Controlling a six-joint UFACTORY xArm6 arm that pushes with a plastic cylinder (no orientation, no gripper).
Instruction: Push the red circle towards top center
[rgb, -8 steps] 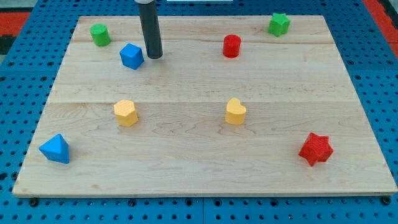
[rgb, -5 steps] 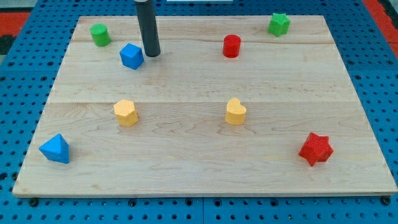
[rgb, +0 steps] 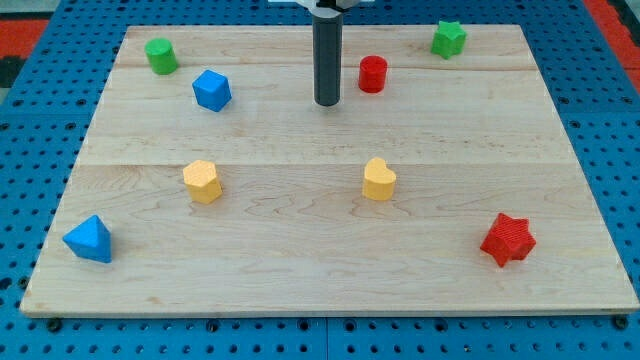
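A pale wooden bench (rgb: 300, 270) is seen on a blue pegboard (rgb: 40, 130); eight blocks are carried on it: a green cylinder (rgb: 160, 56), blue block (rgb: 211, 90), red circle (rgb: 372, 74) and green star (rgb: 448, 39) toward the view's top; a yellow block (rgb: 202, 182) and yellow heart (rgb: 378, 180) mid-board; a blue pyramid (rgb: 89, 240) and red star (rgb: 507, 239) near the bottom.

Dark rod upright, my tip (rgb: 327, 103) down on the board.
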